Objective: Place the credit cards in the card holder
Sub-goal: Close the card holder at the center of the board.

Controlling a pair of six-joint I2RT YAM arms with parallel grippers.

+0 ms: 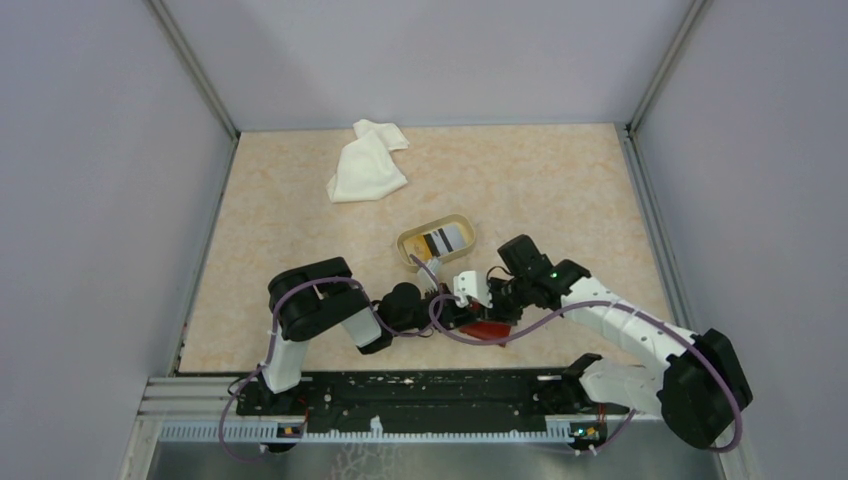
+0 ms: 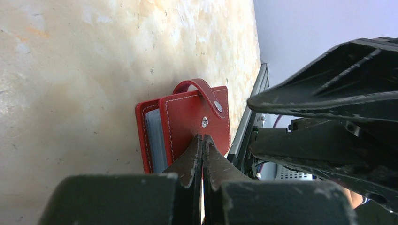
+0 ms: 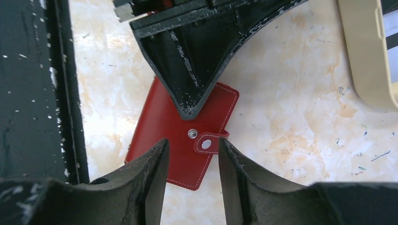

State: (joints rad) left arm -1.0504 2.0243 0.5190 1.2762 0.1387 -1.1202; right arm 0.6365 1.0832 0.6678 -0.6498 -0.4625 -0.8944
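Observation:
The card holder [image 3: 159, 136], a red folded wallet, lies closed on the table near the front rail. Its strap tab [image 3: 206, 143] is unsnapped, and in the left wrist view the strap [image 2: 197, 86] loops up off the cover. My left gripper [image 2: 202, 137] is shut, its tips resting on the holder's cover [image 2: 192, 117] just below the snap stud. My right gripper [image 3: 191, 143] hangs open above the holder, with the tab between its fingers and untouched. The credit cards [image 1: 445, 238] lie in the tan dish [image 1: 410, 243], a dark-striped one on top. From above, both grippers [image 1: 455, 312] [image 1: 478, 305] meet over the holder [image 1: 490, 328].
A crumpled white cloth [image 1: 368, 160] lies at the back of the table. The black front rail [image 3: 37, 93] runs close beside the holder. The tan dish's rim [image 3: 366, 56] sits just beyond it. Grey walls enclose the table on three sides.

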